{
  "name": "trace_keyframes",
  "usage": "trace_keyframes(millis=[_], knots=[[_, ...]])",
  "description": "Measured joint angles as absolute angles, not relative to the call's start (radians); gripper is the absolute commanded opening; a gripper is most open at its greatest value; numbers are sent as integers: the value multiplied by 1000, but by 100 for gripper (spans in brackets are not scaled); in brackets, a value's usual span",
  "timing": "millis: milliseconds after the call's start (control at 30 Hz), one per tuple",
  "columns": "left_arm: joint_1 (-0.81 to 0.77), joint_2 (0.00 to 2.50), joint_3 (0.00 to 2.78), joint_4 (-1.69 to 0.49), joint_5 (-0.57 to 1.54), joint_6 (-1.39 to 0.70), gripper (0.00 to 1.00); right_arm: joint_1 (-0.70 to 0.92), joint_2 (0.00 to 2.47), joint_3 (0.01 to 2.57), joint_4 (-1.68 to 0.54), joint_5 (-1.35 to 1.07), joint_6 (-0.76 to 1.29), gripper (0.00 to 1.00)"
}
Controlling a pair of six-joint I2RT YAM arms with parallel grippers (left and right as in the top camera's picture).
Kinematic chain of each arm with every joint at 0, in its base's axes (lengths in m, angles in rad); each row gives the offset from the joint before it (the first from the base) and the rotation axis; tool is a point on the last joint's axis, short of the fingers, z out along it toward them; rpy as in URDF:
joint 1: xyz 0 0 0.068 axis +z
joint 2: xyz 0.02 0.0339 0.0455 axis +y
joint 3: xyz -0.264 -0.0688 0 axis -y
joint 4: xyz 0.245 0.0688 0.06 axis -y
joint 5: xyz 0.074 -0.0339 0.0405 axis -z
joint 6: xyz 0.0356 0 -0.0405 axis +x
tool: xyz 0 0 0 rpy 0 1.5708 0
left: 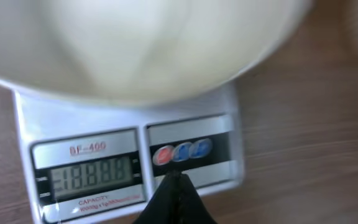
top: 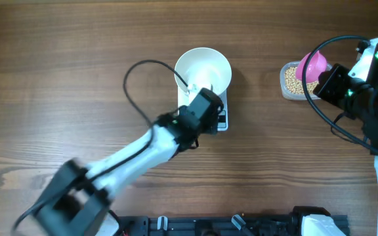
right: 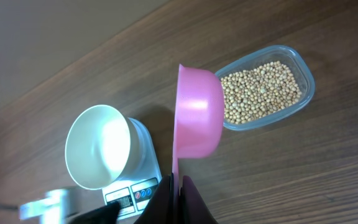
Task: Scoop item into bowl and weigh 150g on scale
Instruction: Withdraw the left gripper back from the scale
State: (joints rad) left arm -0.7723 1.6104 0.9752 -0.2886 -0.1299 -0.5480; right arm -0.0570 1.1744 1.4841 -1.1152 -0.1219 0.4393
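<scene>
Bright, even light falls from above on the wooden surface (top: pixel 51 72), and the shadows are soft. The left arm (top: pixel 120 160) smears into blur low in the overhead view. The left wrist view is soft all over: the bowl (left: pixel 142 43) is washed out and unfocused, the scale (left: pixel 123 124) display hazy. The right wrist view is crisp on the beans (right: pixel 260 93) and the pink scoop (right: pixel 197 121), while plain grey lies beyond the surface's far edge.

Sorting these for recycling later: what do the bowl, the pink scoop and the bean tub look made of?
Bowl: white, glossy, likely ceramic or hard plastic; soft highlights. Scoop: smooth pink plastic, slight sheen. Tub: clear plastic; beans show through its wall.
</scene>
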Motion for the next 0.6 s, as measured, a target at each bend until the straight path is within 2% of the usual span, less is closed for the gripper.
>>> trace_keyframes(millis=[100, 300, 400, 500, 533, 600], knots=[[-772, 1467, 975, -319, -130, -548, 4, -57, 1174, 1484, -1117, -122, 439, 4], [-755, 1254, 975, -418, -163, -552, 22, -57, 1174, 1484, -1140, -122, 435, 4], [-708, 1179, 975, -480, -219, -550, 46, -57, 1174, 1484, -1161, -121, 405, 4], [-635, 1125, 975, -561, -265, -558, 49, -57, 1174, 1484, -1171, -122, 374, 4], [-605, 1113, 975, -586, -274, -558, 53, -57, 1174, 1484, -1172, -121, 360, 4], [-560, 1104, 975, -625, -290, -555, 84, -57, 1174, 1484, -1168, -121, 339, 4]])
